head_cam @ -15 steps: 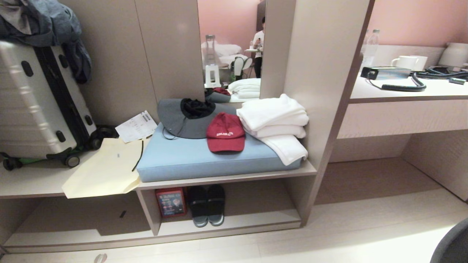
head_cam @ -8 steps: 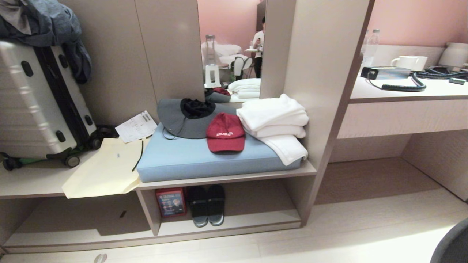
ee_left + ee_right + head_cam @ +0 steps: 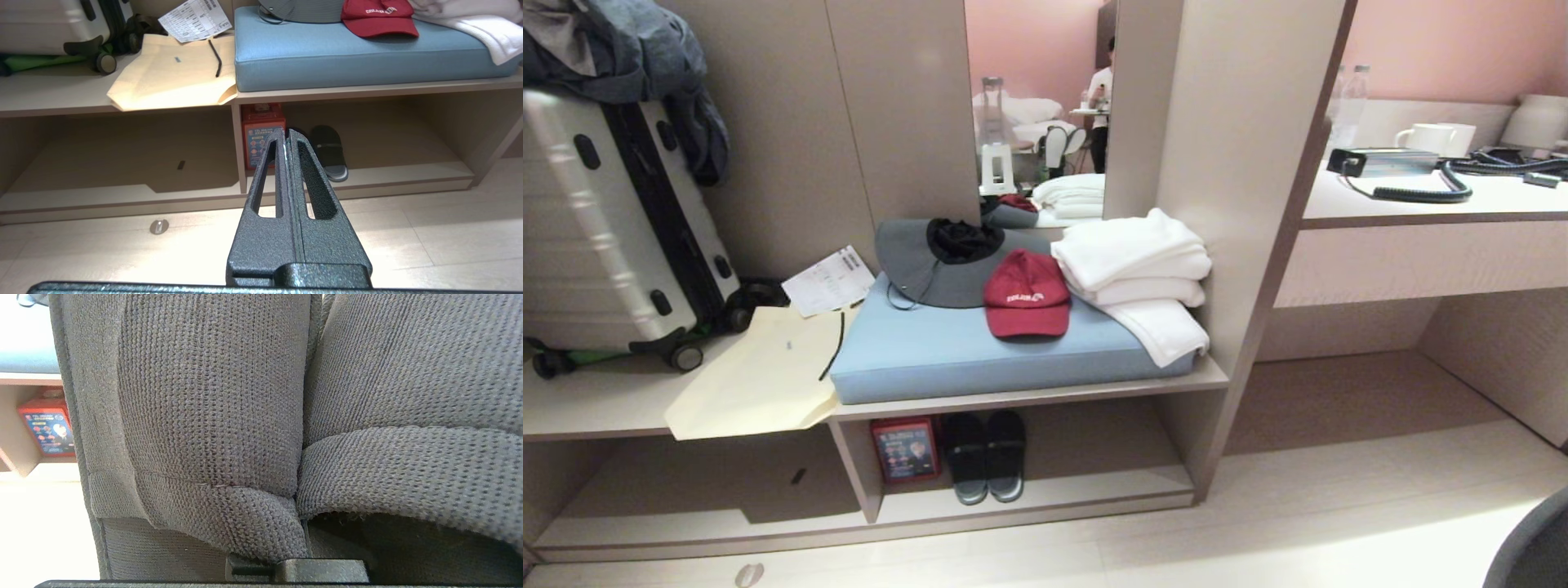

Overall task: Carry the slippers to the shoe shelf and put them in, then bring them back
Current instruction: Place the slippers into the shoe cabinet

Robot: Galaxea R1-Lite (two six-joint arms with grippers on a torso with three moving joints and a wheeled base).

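I see a red cap (image 3: 1027, 296) on the blue cushion (image 3: 980, 351), white towels (image 3: 1137, 273) beside it, a grey sun hat (image 3: 935, 263) behind. In the left wrist view a red box (image 3: 261, 132) sits just beyond the tool tip, dark slippers (image 3: 329, 153) beside it.

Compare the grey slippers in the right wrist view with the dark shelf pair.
The slippers are grey knit, close against the camera; the dark pair is near black with paler ends. The slippers are outside the shoe shelf; the dark pair stands inside. Both have wide straps.
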